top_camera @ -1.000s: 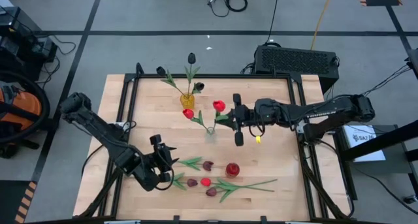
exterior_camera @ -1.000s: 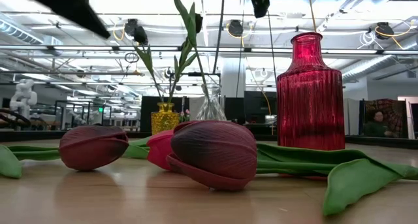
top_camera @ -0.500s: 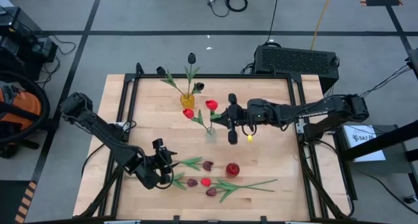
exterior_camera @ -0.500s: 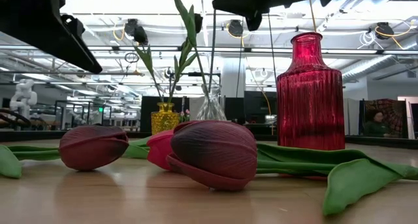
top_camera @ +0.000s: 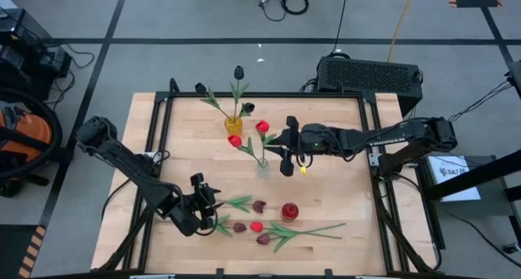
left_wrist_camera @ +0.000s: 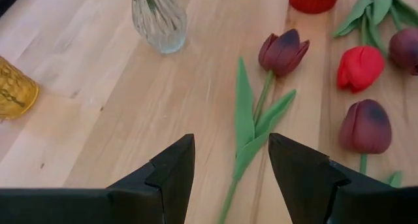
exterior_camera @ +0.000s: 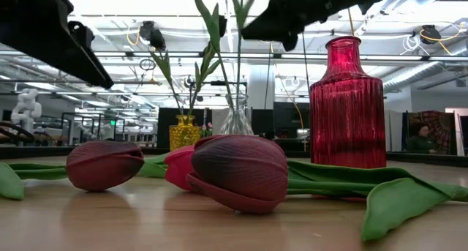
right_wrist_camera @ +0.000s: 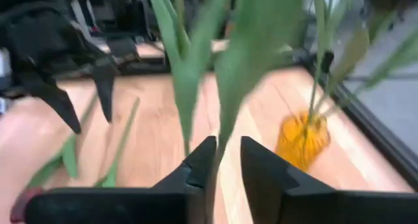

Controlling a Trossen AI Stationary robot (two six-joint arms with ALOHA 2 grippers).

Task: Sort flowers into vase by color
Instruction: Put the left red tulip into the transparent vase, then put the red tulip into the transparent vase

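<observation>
A red tulip (top_camera: 262,127) standing in the clear vase (top_camera: 262,165) is flanked at its stem by the narrowly parted right hand (top_camera: 282,153). The left hand (top_camera: 205,199), half open, is held empty over the near-left surface (top_camera: 342,189).

In the overhead view we see our right arm stretched from the right edge toward centre frame, its right gripper (top_camera: 284,146) with fingers narrowly parted. Our left arm bends at lower left, its left gripper (top_camera: 207,199) half open, holding nothing.
</observation>
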